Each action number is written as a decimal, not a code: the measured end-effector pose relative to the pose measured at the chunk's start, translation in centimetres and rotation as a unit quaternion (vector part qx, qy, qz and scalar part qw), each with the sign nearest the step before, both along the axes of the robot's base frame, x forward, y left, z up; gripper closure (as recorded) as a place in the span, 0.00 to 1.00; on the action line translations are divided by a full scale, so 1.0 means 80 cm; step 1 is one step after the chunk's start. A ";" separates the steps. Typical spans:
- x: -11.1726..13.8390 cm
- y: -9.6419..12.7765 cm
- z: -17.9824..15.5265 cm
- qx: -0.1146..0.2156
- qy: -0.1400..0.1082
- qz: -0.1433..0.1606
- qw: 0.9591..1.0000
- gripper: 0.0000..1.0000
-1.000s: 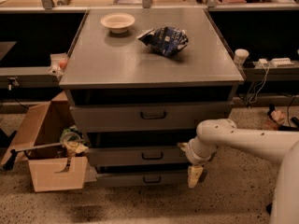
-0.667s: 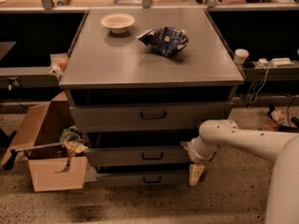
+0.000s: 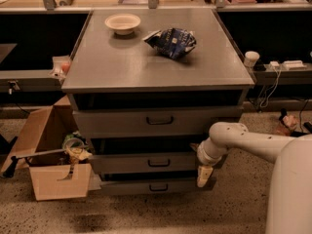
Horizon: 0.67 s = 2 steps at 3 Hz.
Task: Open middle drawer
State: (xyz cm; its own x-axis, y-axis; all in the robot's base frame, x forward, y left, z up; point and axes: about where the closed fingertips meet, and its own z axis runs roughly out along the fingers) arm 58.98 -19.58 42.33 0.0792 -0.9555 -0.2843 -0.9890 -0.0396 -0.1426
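The grey metal cabinet [image 3: 156, 57] has three drawers, one above the other. The middle drawer [image 3: 131, 163] has a medium-height front with a small dark bar handle [image 3: 159, 163] at its centre, and a dark gap shows above it. The taller-fronted drawer [image 3: 117, 123] is above it and the thinnest-fronted drawer [image 3: 131, 187] below. My gripper [image 3: 204, 175] hangs pointing down from the white arm [image 3: 243, 143]. It is at the right end of the middle drawer's front, right of the handle and a little below it.
A white bowl [image 3: 122, 22] and a blue crumpled bag [image 3: 171, 41] lie on the cabinet top. An open cardboard box [image 3: 53, 172] with clutter stands on the floor at the left. A white cup [image 3: 251, 58], a power strip and cables are at the right. A counter runs behind.
My gripper has moved slightly at the right end of the drawers. The drawers have not visibly moved.
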 end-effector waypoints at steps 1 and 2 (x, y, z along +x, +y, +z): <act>0.007 -0.003 -0.015 0.004 0.008 -0.006 1.000 0.16; -0.009 -0.005 -0.022 0.005 0.014 -0.011 1.000 0.39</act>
State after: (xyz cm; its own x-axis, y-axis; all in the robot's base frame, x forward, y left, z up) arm 58.27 -19.99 40.58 0.0506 -0.9540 -0.2957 -0.9931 -0.0168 -0.1156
